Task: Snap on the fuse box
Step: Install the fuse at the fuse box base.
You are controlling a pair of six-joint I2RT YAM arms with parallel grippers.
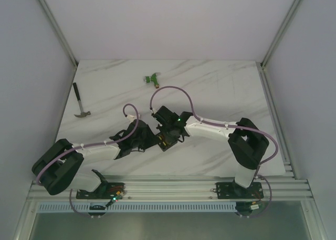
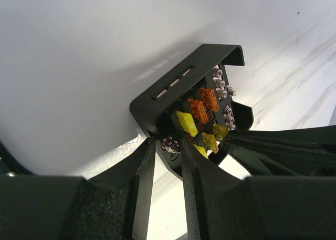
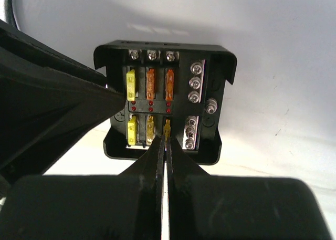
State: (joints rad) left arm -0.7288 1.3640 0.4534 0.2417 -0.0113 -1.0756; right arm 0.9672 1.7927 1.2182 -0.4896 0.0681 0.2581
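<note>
As viewed from above, fuse box (image 1: 167, 141) flat on the white marbled table (image 1: 226, 87), near its middle, between the two converging arms. Black, square, open side up; two orange fuses (image 3: 160, 82) and yellow fuses (image 3: 131, 85) in two rows, screw terminals (image 3: 195, 82) alongside. Left gripper (image 2: 165, 152) partly spread, clamped astride one wall of the box, one finger outside, the other inside beside a yellow fuse. Right gripper (image 3: 164, 139) pressed together, tips at an amber fuse (image 3: 167, 126) in the nearer row; actual pinch on it not discernible. Hammer (image 1: 80, 106) near the table's left edge and green connector (image 1: 153, 79) towards the far side, both well apart from the box.
</note>
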